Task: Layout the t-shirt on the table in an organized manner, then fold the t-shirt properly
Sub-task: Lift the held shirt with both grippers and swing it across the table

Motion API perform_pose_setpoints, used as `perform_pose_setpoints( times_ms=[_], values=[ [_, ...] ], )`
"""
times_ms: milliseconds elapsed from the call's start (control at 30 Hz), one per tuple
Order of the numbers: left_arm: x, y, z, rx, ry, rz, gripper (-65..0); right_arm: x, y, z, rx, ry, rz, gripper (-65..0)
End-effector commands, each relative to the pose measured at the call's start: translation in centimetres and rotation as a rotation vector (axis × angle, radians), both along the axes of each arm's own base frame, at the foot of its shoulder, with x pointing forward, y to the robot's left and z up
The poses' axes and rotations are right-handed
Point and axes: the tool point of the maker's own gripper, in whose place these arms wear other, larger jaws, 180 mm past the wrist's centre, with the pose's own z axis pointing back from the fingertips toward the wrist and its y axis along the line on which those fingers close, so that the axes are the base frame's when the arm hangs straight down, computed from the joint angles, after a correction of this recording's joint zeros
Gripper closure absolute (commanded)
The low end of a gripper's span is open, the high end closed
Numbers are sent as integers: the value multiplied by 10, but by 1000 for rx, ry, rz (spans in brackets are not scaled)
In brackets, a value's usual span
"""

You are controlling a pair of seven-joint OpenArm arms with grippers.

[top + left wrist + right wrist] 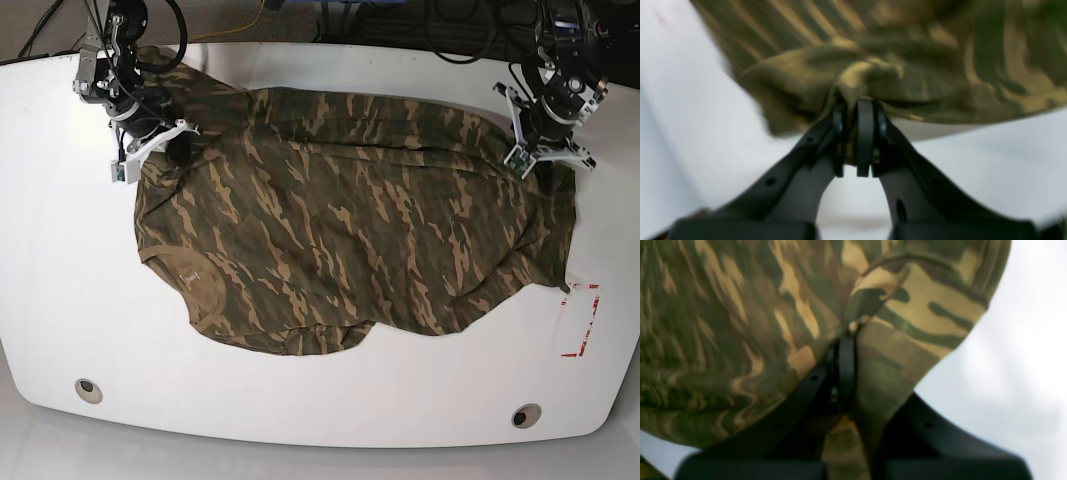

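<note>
Your left gripper (857, 110) is pinched tight on a bunched fold of the t-shirt (350, 230), and your right gripper (843, 340) is clamped the same way on another edge; in the base view they sit at opposite far corners of the cloth, which looks meant to pull it taut and flat. The t-shirt lies spread over the table (60, 300) but rumpled along its near hem. You have one shirt, two grippers, two grommet holes (88, 389) and one red-marked rectangle (582, 320).
</note>
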Motion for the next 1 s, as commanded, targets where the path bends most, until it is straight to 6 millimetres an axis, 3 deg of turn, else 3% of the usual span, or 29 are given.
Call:
perform_pose_setpoints(
  times_ms=[0,133,300,500,733,967],
  values=[
    [33,1,27,17,-94,-4,-29,29,-12,16,-15,-57,2,0],
    [73,-11,56,9,-195,-35,-29,60,-18,27,-15,-78,6,0],
    [108,-30,77,-6,-264,-85,-29,94,-25,42,-7,-112,-6,0],
    [152,-52,117,-11,-370,-150,-29,153,-39,73,6,-179,-22,0],
    [186,-41,174,45,-462,-99,-30,210,-49,120,-31,-250,9,0],
    [204,-37,221,65,-557,-77,-30,235,-46,139,-37,-270,29,0]
  ],
)
